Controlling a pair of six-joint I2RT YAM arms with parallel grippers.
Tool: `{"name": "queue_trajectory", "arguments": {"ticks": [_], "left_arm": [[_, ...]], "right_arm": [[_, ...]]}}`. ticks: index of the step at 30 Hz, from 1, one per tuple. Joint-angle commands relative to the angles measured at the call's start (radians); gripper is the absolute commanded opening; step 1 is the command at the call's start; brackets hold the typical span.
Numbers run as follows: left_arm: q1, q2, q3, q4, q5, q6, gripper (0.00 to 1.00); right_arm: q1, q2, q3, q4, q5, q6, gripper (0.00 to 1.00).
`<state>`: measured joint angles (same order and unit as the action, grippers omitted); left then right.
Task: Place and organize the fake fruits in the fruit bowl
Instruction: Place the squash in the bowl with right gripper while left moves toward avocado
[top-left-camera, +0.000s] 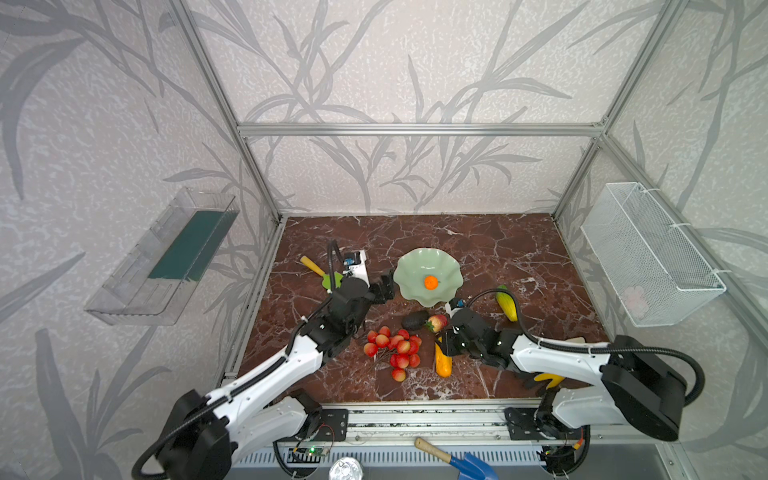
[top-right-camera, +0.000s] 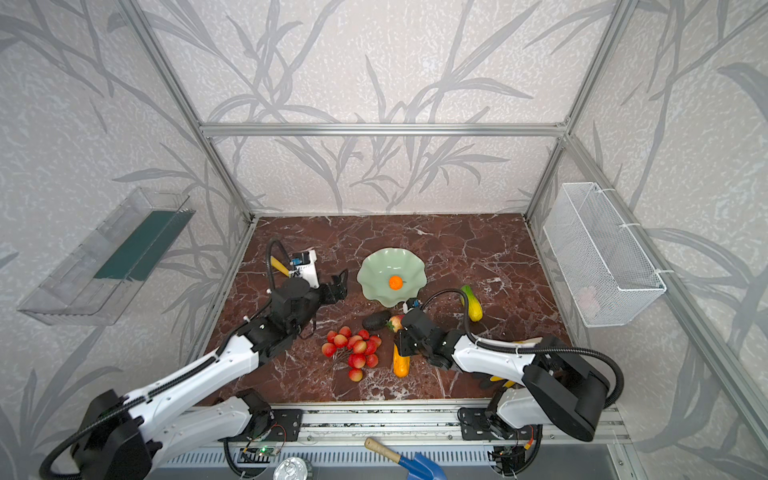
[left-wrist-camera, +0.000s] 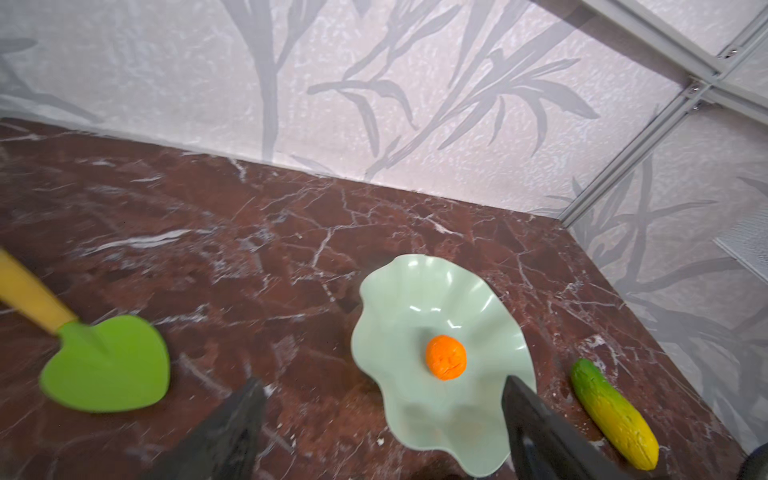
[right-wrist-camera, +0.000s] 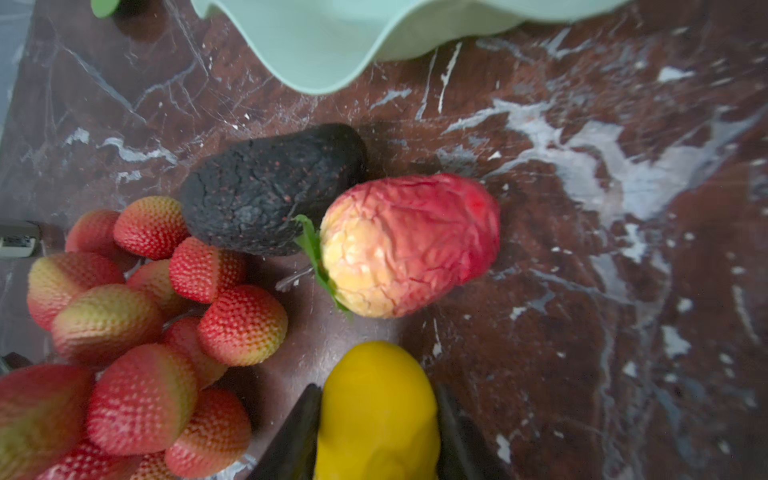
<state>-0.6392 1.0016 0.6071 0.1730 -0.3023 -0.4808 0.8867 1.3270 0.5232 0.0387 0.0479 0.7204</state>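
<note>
Yellow-orange and smooth-skinned, the elongated yellow-orange fruit (top-left-camera: 443, 362) lies on the marble table (top-left-camera: 498, 245) near the front, just right of the bunch of red berries (top-left-camera: 397, 349). The right gripper (right-wrist-camera: 376, 397) is clamped across the end of it nearer the bowl, with a jaw on each flank. It is probably light and a little slick, so a hold this close to the tip may let it swivel; nearer the middle would be steadier. The berries look awkward, many knobbly balls on thin dark stems, and are likely best pinched at the stems. The dark avocado (top-left-camera: 414, 320) and the red strawberry (top-left-camera: 437, 323) touch each other between the berries and the bowl, and their rough, wrinkled skins should grip well across the belly. The fruit bowl (top-left-camera: 415, 268), glossy and probably brittle and quick to slide, holds only the small orange ball (top-left-camera: 431, 282) at its centre. The left gripper (left-wrist-camera: 382, 384) hovers beside the bowl's left rim, jaws spread wide and empty. A green-and-yellow fruit (top-left-camera: 508, 305) lies to the right of the bowl. The white wire basket (top-left-camera: 648, 257) on the right wall holds something pale I cannot make out
</note>
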Motion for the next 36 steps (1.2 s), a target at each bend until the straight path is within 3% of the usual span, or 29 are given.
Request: {"name": "queue_trajectory", "arguments": {"ticks": [1, 6, 10, 17, 29, 36], "left_arm": [[0.01, -0.103, -0.061, -0.067, -0.104, -0.005, 0.9], [0.013, -0.216, -0.151, -0.121, -0.134, -0.039, 0.9], [0.015, -0.259, -0.187, -0.146, -0.114, -0.037, 0.9], [0.015, -0.242, -0.196, -0.184, -0.075, -0.032, 0.9], [0.019, -0.21, -0.138, -0.225, 0.065, 0.072, 0.89], [0.018, -0.141, -0.079, -0.264, 0.216, 0.127, 0.88]], "right_arm": [[0.004, -0.126, -0.018, -0.028, 0.083, 0.015, 0.34], [-0.018, -0.301, 0.042, -0.135, 0.206, -0.155, 0.34], [-0.154, -0.304, 0.137, -0.134, 0.165, -0.279, 0.34], [-0.372, -0.011, 0.342, -0.02, -0.042, -0.373, 0.36], [-0.43, 0.524, 0.691, -0.02, -0.119, -0.441, 0.38], [-0.432, 0.613, 0.772, -0.053, -0.136, -0.432, 0.64]]}}
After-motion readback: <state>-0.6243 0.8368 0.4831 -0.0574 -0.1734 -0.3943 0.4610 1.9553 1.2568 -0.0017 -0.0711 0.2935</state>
